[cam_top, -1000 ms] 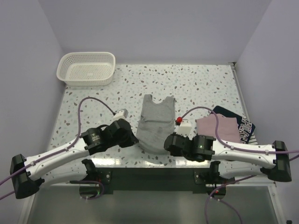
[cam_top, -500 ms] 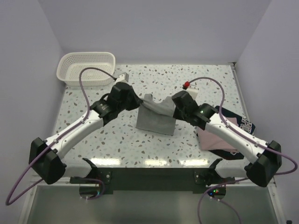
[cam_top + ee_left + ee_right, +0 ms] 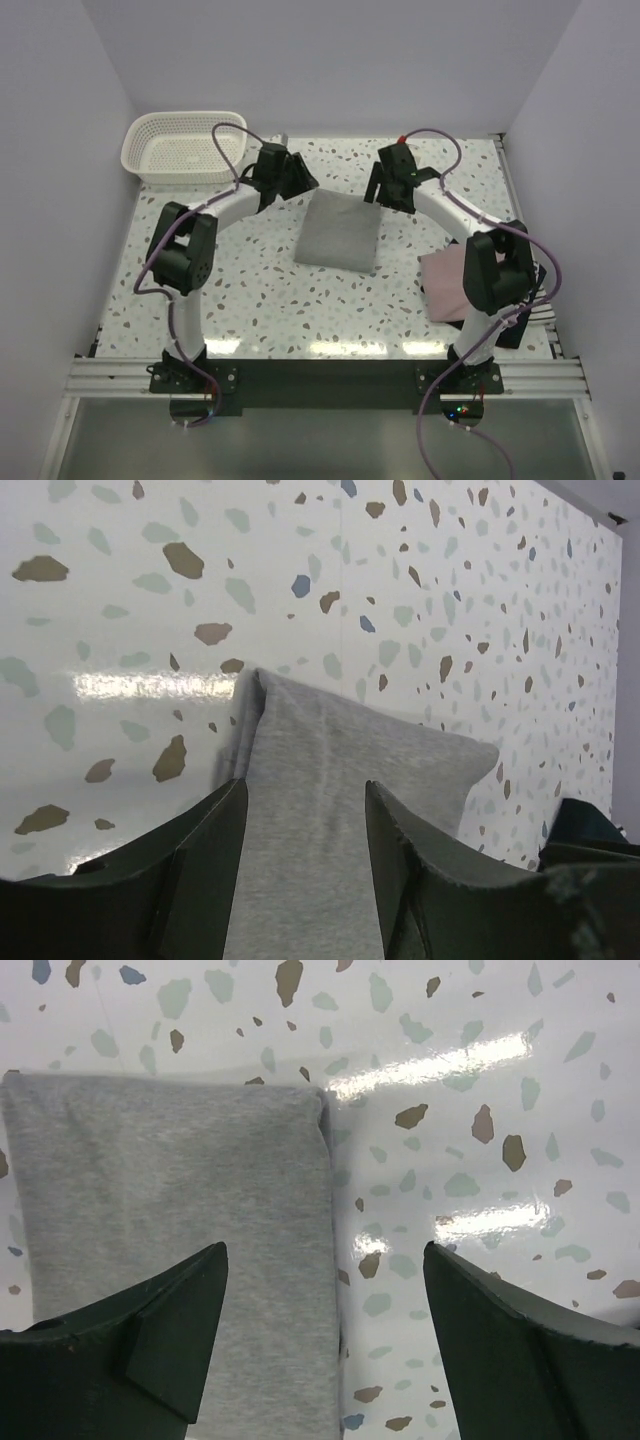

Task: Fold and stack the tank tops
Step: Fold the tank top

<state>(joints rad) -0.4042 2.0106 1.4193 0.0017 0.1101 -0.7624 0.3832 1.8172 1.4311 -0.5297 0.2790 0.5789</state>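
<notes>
the left fingers (image 3: pixel 195 870) and right fingers (image 3: pixel 160 1330) are both spread wide and grasp nothing. they hang just over the far edge of the grey top (image 3: pixel 338 232). a second ago that top lay full length with both arms at its near hem. half a second ago the hem was up and travelling away from the bases. now it is laid over the far end and let go, so the top rests on the middle of the table (image 3: pixel 250 290) as a short, doubled rectangle. i judge one fold done, with stacking left. the folded pink top (image 3: pixel 440 285) waits at the right edge, partly under the right arm's elbow, which may crowd the drop. a white basket (image 3: pixel 170 170) sits well apart, far left.
</notes>
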